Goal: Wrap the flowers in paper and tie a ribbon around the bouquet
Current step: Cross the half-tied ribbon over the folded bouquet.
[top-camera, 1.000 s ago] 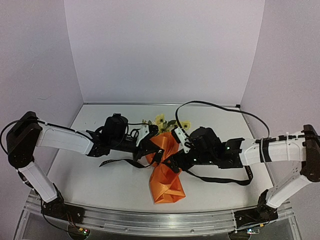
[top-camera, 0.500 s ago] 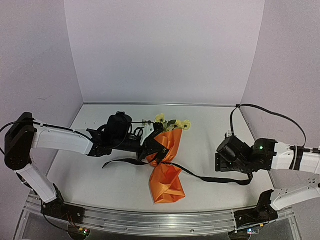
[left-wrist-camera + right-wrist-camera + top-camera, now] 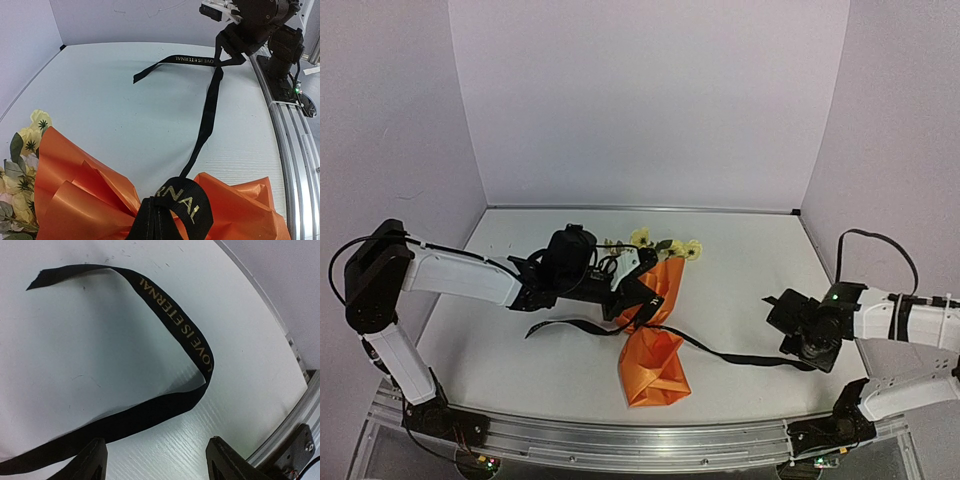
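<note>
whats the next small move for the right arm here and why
Probably lower the right tool onto the ribbon tail and close. It stands open over the slack loop lying on the table, holding nothing, while the left tool pinches the ribbon at the waist of the bouquet, so the tie looks unfinished.

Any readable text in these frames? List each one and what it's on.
"LOVE IS ETERNAL": pale lettering on the black ribbon, right wrist view; it reads the same on the ribbon's far stretch in the left wrist view.
"RNAL": the visible end of those words on the ribbon loop over the orange paper.
Top view: the ribbon lettering is too small to read.
</note>
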Robot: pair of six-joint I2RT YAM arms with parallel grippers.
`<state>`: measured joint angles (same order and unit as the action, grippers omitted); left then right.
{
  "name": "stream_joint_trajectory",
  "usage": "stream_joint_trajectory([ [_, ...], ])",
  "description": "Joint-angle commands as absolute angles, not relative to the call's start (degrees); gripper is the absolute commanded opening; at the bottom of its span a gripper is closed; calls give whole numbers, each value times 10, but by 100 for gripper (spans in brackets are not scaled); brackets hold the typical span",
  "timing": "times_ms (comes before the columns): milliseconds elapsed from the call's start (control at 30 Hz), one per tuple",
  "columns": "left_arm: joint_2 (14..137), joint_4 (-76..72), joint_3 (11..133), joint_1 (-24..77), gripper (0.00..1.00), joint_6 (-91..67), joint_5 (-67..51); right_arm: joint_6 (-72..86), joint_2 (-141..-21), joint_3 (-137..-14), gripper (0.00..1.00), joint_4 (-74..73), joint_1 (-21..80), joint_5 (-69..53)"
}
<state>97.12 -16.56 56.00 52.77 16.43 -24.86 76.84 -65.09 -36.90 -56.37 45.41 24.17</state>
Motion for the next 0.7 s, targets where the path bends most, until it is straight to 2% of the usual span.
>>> stream_joint_trajectory([
  [0,964,-180,579,528,0,174,-249,895,-647,-337,71,-560,452,234],
  [367,958,-185,571,528,0,175,-249,951,-654,-269,76,-434,439,256],
  [667,957,-187,567,528,0,175,-248,977,-707,-262,73,-356,412,205],
])
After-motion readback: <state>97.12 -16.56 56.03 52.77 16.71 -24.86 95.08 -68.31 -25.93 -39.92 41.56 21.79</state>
